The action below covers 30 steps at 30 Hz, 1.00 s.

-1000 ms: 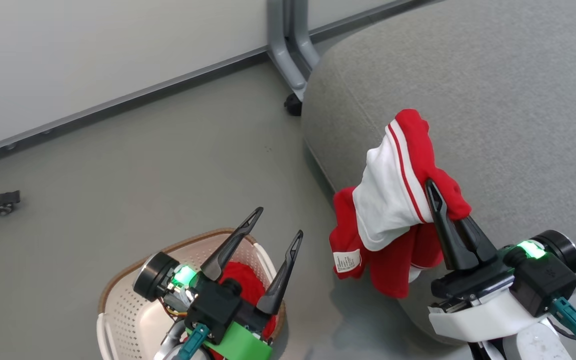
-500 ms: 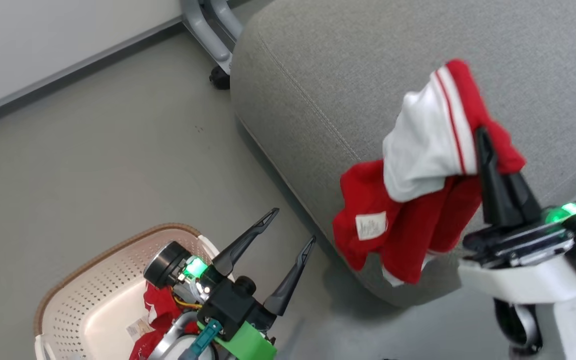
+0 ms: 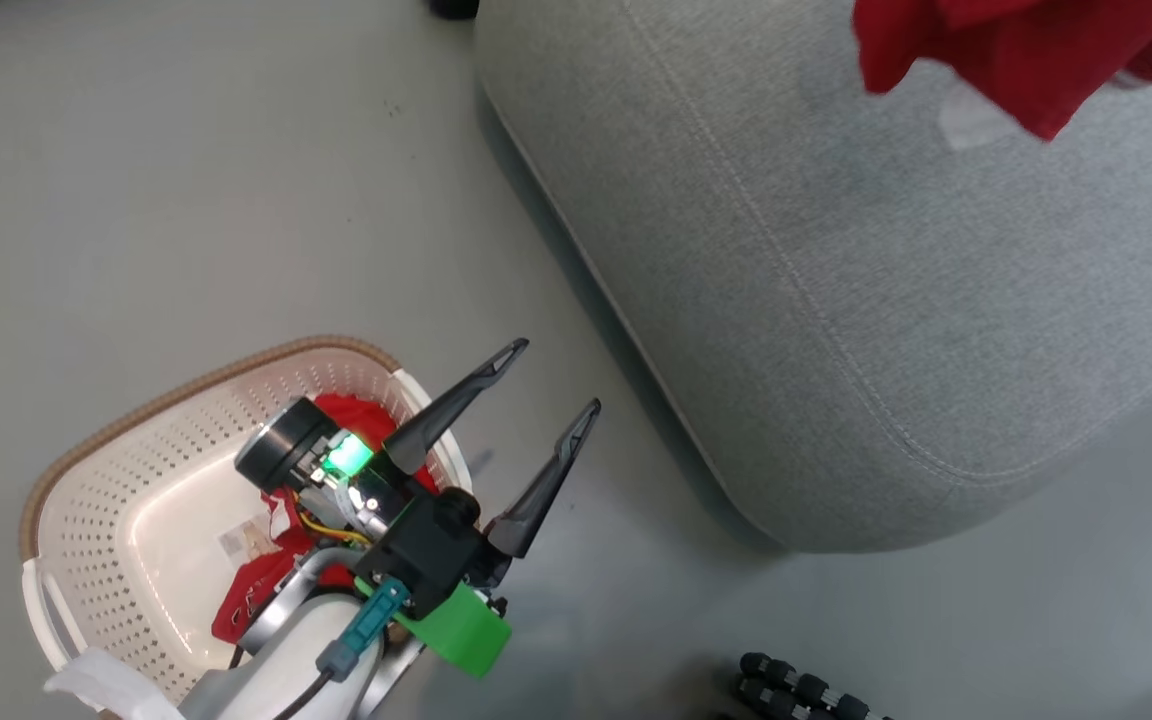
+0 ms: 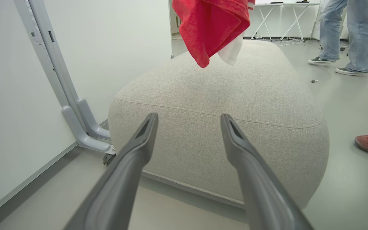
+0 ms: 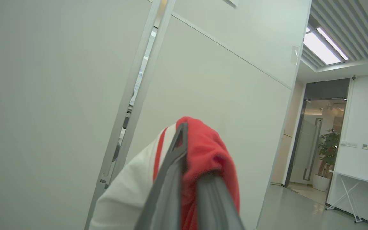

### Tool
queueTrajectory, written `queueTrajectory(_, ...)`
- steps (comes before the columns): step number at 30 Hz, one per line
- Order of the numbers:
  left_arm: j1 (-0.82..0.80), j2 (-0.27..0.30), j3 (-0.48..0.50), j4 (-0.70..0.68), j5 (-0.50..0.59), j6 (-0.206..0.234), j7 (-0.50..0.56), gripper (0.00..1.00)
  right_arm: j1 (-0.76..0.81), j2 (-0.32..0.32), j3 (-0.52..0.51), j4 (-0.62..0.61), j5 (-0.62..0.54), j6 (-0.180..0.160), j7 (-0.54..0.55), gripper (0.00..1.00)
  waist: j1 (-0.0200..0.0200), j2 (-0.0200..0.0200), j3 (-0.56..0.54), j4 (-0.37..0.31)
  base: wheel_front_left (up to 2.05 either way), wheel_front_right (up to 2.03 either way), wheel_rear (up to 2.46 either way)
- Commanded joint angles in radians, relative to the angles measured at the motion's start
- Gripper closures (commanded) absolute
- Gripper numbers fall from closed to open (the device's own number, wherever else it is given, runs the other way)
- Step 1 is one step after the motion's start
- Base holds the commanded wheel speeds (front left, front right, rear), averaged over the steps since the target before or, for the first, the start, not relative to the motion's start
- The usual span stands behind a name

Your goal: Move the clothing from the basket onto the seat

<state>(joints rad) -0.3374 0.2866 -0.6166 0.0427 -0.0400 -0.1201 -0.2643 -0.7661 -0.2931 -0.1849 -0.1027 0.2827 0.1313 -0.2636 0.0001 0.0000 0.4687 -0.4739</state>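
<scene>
One garment (image 3: 996, 50) hangs upper right over the seat (image 3: 836, 300), right gripper (image 5: 192, 159) clamping it; more clothing (image 3: 356, 412) sits in the basket (image 3: 86, 560), left gripper (image 3: 556, 375) spread empty.

Basket (image 3: 106, 480) on the floor (image 3: 186, 200), left of the seat (image 3: 836, 300).
Clothing (image 3: 361, 410) lies in the basket; one garment (image 3: 996, 50) hangs above the seat.

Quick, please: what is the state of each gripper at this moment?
Left gripper: open, holding nothing.
Right gripper: shut on the red and white clothing.
</scene>
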Motion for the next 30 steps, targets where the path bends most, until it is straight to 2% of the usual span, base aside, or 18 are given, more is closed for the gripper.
queueTrajectory(1,-0.026,0.015,0.01,-0.005,0.01,0.001,0.0,0.0,-0.04,-0.028,-0.018,0.033,-0.006,-0.001,-0.002,1.0,-0.0001,0.0,0.116,0.093,0.0,0.0,0.0)
queueTrajectory(4,-0.044,0.021,0.019,-0.015,0.009,0.004,0.0,0.0,-0.081,-0.045,-0.055,0.1,-0.003,-0.001,-0.001,1.0,-0.0001,0.0,0.158,0.114,0.0,0.0,0.0)
queueTrajectory(6,-0.057,0.023,0.019,-0.019,0.012,0.005,0.0,0.0,-0.075,-0.034,-0.089,0.148,0.001,-0.001,-0.001,1.0,-0.0001,0.0,0.179,0.123,0.0,0.0,0.0)
queueTrajectory(11,-0.083,0.013,0.009,-0.013,0.008,0.002,0.0,0.0,0.04,0.042,-0.188,0.283,-0.029,-0.001,-0.001,1.0,-0.0001,0.0,0.197,0.143,0.0,0.0,0.0)
queueTrajectory(16,-0.087,-0.006,0.003,0.01,-0.005,0.01,0.0,0.0,0.192,0.143,-0.309,0.392,-0.063,-0.001,-0.001,1.0,-0.0001,0.0,0.16,0.16,0.0,0.0,0.0)
queueTrajectory(18,-0.073,-0.015,0.007,0.015,-0.014,0.015,0.0,0.0,0.244,0.168,-0.326,0.416,-0.072,-0.001,-0.001,0.99,-0.0001,0.0,0.135,0.162,0.0,0.0,0.0)
queueTrajectory(19,-0.066,-0.019,0.006,0.02,-0.019,0.016,0.0,0.0,0.268,0.176,-0.33,0.423,-0.075,-0.001,-0.001,0.71,-0.0001,0.0,0.123,0.163,0.0,0.0,0.0)
queueTrajectory(20,-0.058,-0.024,0.005,0.026,-0.023,0.017,0.0,0.0,0.297,0.186,-0.35,0.425,-0.08,-0.001,-0.001,0.0,-0.0001,0.0,0.108,0.164,0.0,0.0,0.0)
queueTrajectory(25,-0.036,-0.06,0.001,0.039,-0.042,0.024,0.0,0.0,0.412,0.224,-0.398,0.404,-0.103,-0.001,-0.001,0.0,-0.0001,0.0,0.029,0.183,0.0,0.0,0.0)
queueTrajectory(30,-0.004,-0.114,0.02,0.046,-0.063,0.039,0.0,0.0,0.533,0.242,-0.433,0.369,-0.127,-0.001,-0.001,0.0,-0.0001,0.0,-0.064,0.242,0.0,0.0,0.0)
